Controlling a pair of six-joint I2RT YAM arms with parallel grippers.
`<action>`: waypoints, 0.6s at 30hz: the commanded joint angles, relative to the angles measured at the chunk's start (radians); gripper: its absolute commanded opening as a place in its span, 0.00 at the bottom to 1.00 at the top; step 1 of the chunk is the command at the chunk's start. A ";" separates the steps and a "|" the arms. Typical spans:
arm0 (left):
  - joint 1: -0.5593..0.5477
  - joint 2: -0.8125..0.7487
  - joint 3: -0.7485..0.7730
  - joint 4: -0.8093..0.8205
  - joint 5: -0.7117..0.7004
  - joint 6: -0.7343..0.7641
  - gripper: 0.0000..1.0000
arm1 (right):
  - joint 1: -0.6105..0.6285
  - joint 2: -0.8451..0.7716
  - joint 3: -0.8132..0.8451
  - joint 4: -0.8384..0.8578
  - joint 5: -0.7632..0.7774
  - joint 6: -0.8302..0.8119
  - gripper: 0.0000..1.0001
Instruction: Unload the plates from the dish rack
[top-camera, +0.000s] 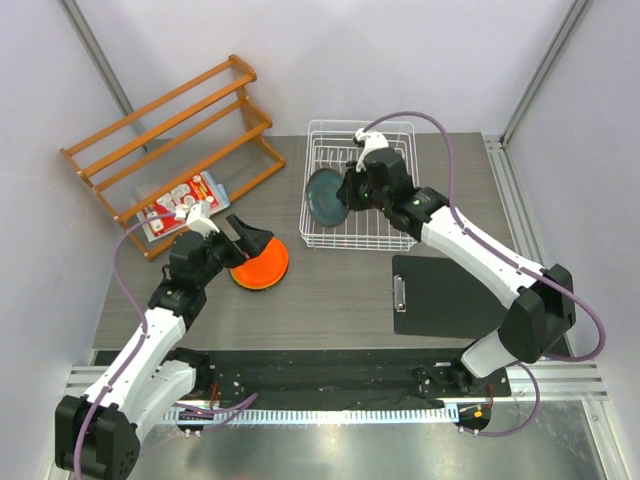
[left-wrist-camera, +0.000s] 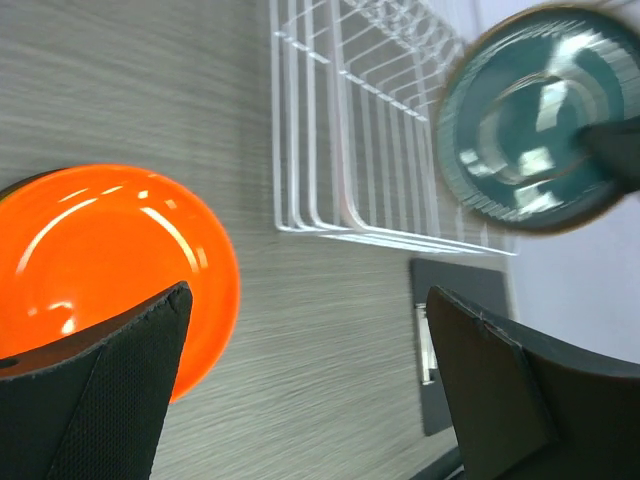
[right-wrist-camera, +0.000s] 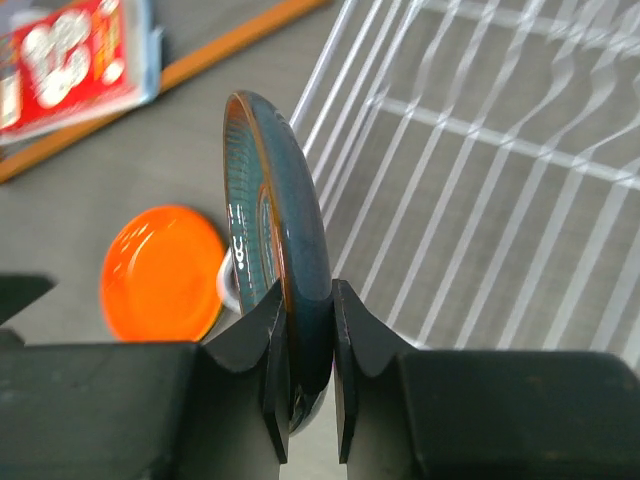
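My right gripper (top-camera: 345, 190) is shut on the rim of the dark teal plate (top-camera: 324, 196), holding it upright above the left side of the white wire dish rack (top-camera: 385, 238); the plate also shows edge-on in the right wrist view (right-wrist-camera: 290, 250) and face-on in the left wrist view (left-wrist-camera: 530, 130). The orange plate (top-camera: 262, 266) lies flat on the table left of the rack, seen too in the left wrist view (left-wrist-camera: 100, 260) and the right wrist view (right-wrist-camera: 160, 272). My left gripper (top-camera: 252, 243) is open and empty just above the orange plate. The red and green plates are out of view.
An orange-brown wooden slatted shelf (top-camera: 170, 140) stands at the back left with a red-and-white packet (top-camera: 182, 203) within its frame. A black clipboard (top-camera: 445, 295) lies on the table in front of the rack.
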 joint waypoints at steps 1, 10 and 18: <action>0.003 -0.017 -0.021 0.158 0.093 -0.058 0.99 | 0.040 -0.055 -0.070 0.183 -0.225 0.146 0.01; 0.002 0.011 -0.086 0.290 0.128 -0.104 1.00 | 0.092 -0.034 -0.173 0.402 -0.399 0.308 0.01; 0.003 0.055 -0.116 0.393 0.139 -0.123 0.79 | 0.112 0.018 -0.268 0.636 -0.574 0.492 0.01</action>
